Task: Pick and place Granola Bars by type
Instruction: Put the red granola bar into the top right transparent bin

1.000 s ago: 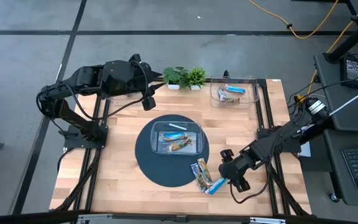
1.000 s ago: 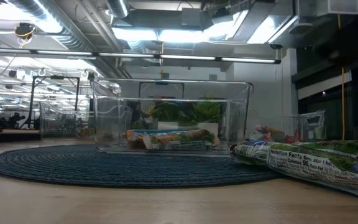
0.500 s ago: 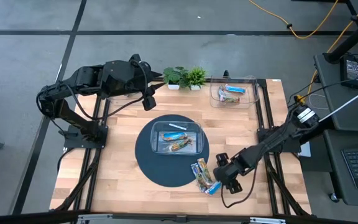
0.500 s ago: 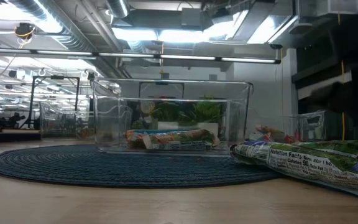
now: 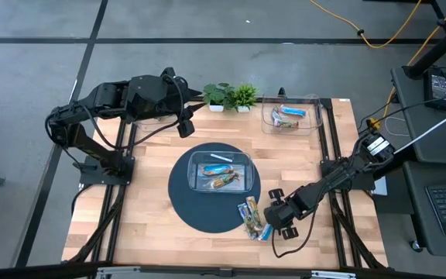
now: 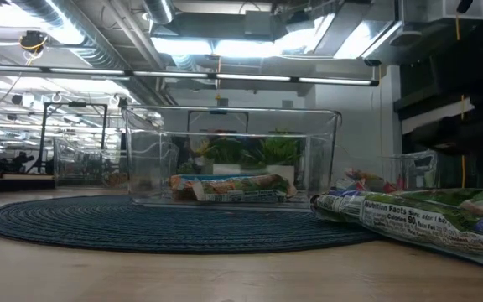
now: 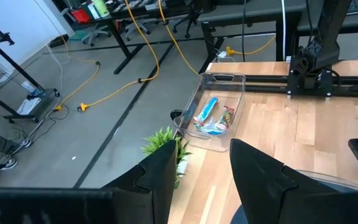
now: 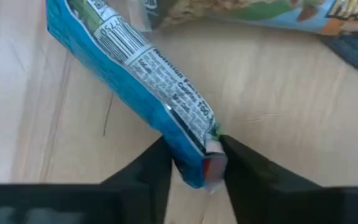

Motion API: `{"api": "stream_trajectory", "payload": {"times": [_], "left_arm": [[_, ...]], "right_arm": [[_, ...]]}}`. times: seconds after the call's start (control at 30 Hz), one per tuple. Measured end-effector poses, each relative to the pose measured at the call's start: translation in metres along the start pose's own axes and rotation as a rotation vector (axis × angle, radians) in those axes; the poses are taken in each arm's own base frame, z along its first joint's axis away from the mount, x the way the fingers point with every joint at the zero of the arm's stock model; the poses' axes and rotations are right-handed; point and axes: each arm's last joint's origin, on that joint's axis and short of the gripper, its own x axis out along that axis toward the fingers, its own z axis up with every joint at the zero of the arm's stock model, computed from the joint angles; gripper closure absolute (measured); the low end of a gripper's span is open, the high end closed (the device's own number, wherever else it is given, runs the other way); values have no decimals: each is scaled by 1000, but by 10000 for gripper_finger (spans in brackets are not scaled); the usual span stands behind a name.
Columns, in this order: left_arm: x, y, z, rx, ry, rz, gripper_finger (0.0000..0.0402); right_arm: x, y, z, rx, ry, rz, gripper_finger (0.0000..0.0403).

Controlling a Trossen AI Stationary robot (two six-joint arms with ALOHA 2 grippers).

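Arms sit on both sides of the wooden table (image 5: 153, 217). In the high view, the left arm waits at the upper left of the frame, and the left gripper (image 5: 184, 124) hangs over the table's back edge. In the left wrist view its two fingers (image 7: 260, 171) stand apart with nothing between them.

Just right of it, at the top middle, are two small green plants (image 5: 231, 95). In the middle of the frame lies a round dark mat (image 5: 180, 194). On it stands a clear bin (image 5: 220, 171) with an orange-brown bar (image 5: 223, 182) and a light blue bar (image 5: 221, 157) inside.

At the mat's lower right edge lie two green and orange bars (image 5: 250, 215), close together. Just right of them is a blue bar (image 5: 265, 232) on the bare wood. The right gripper (image 5: 273, 226) is down at this bar. In the right wrist view its fingers (image 8: 151, 174) press on both sides of the end of the blue bar (image 8: 135, 81), so it is holding the bar, which lies on the table.

At the upper right of the frame stands a second clear bin (image 5: 268, 116) with blue bars (image 5: 289, 113) in it.
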Motion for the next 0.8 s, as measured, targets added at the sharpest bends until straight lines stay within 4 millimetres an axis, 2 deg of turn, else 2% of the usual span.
{"api": "stream_trajectory", "payload": {"times": [0.23,0.4,0.57,0.8], "left_arm": [[0,0,0,8,0,0,258],[0,0,0,24,0,-2,258],[0,0,0,27,0,-3,258],[0,0,0,36,0,-7,258]], "right_arm": [[-1,2,2,29,-8,41,364],[-11,2,-1,93,21,51,368],[-41,0,-2,175,32,7,370],[-103,-8,-3,310,-60,-146,371]]}}
